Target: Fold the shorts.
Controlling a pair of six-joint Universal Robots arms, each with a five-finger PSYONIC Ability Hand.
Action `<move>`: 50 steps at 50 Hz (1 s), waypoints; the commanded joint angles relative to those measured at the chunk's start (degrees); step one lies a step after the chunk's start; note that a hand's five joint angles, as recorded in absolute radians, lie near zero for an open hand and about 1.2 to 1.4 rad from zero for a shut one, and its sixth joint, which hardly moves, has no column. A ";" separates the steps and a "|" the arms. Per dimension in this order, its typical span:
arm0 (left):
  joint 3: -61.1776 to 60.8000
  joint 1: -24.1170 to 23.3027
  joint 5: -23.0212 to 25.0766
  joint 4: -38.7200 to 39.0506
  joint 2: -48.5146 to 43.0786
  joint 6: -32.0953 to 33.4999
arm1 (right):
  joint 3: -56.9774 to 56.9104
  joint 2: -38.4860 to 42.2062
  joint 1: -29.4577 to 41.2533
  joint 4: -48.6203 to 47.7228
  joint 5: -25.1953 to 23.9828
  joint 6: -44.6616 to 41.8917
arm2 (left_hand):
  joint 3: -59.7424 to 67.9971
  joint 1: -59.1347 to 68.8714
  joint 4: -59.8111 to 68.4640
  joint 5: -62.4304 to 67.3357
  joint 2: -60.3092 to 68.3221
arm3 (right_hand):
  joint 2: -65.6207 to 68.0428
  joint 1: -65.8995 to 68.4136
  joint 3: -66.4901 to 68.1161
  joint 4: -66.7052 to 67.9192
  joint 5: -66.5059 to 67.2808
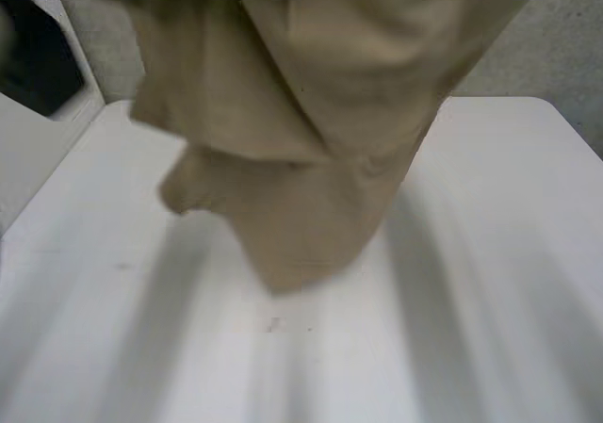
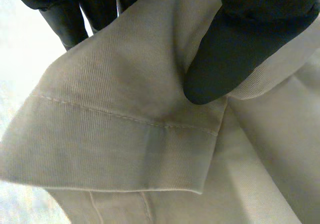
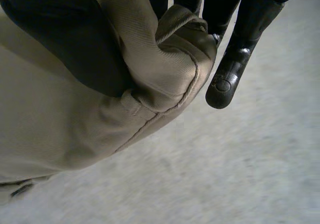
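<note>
Beige shorts hang in the air above the white table, bunched, their lowest folds dangling over its middle. In the left wrist view my left hand pinches a hemmed leg edge of the shorts, thumb pressed on the cloth against the fingers behind it. In the right wrist view my right hand grips a bunched seam corner of the shorts between thumb and fingers, one finger sticking out free beside the cloth.
Grey speckled floor lies beyond the table's far edge. A dark part of my own hand or arm shows close to the camera, and a white panel stands off the table's far left corner.
</note>
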 commanded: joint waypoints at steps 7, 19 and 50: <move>-1.38 0.57 1.65 -0.63 0.97 -0.60 | -0.48 -2.16 0.01 7.41 -0.39 0.23 | 11.94 14.23 11.81 15.07 11.44 | 12.62 23.47 12.72 11.70 14.48; -2.18 5.58 1.92 -0.46 -25.04 -0.07 | 0.85 23.94 -3.41 7.06 -0.83 1.54 | 11.94 14.23 11.81 15.07 11.44 | 12.62 23.47 12.72 11.70 14.48; 11.19 14.28 -2.92 26.97 -48.97 4.41 | -9.45 52.44 -6.75 -29.68 -6.45 2.60 | -57.85 -55.56 -57.97 -54.71 -58.34 | -57.38 -46.53 -57.28 -58.30 -55.52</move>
